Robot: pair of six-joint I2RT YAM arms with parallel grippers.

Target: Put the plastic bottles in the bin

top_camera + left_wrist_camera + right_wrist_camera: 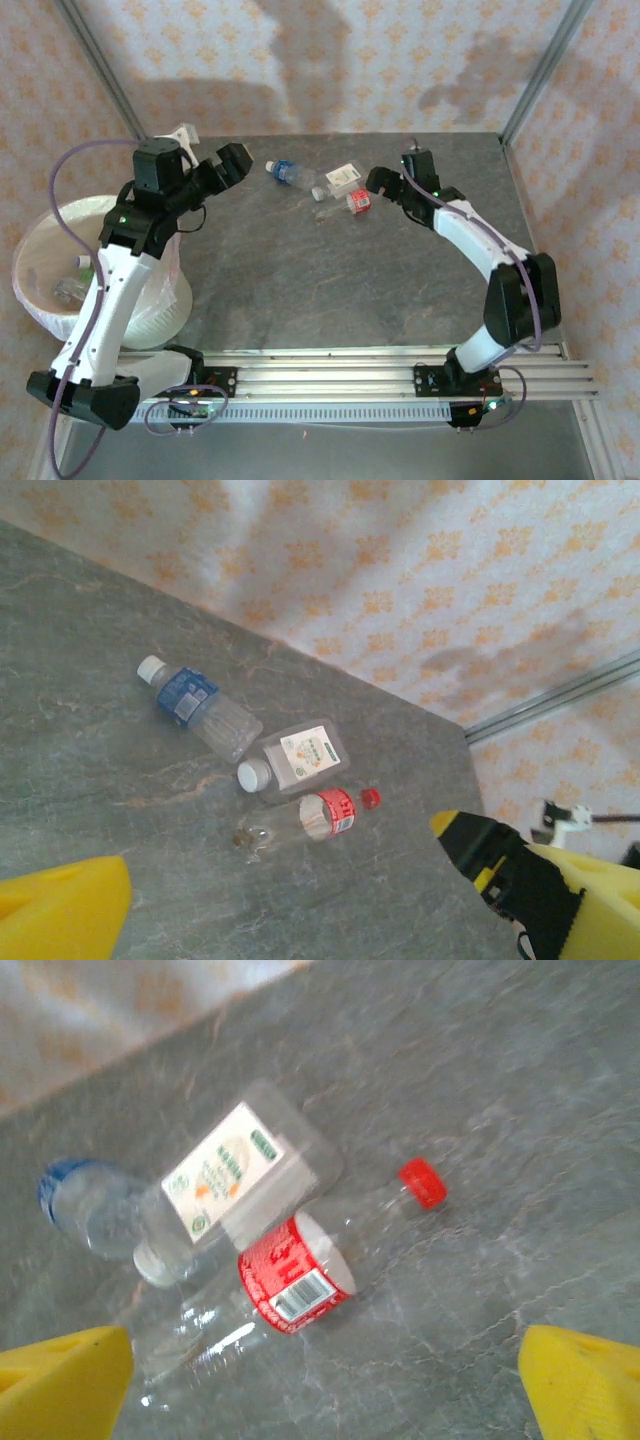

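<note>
Both tools are spread wide and carrying nothing. The left tool [233, 160] hangs over the far left part of the table [300, 290], and the right tool [378, 182] sits low over the far middle, the two pointing at each other across a little pile of three bottles.

From the right tool, the red-label bottle [300, 1270] is the closest one. It lies on its side just ahead, between the two yellow fingers [60, 1380], with its red cap off toward the right finger. It's near the tool but the pads aren't on it. The white-cap bottle [235, 1175], flat-sided with a pale label, lies just past it and leans across the red one's body, so those two are touching. The blue-label bottle [75, 1205] is farther out again on the left-finger side, blurry there.

From the left tool, the order flips: the blue-label bottle is nearest, with the white-cap and red-label ones beyond it, all well ahead of the spread jaws.

The bin [40, 260] is back behind the left tool, beside that arm and off the table's left edge. A couple of clear bottles [70, 290] are lying in it; can't tell how many.
</note>
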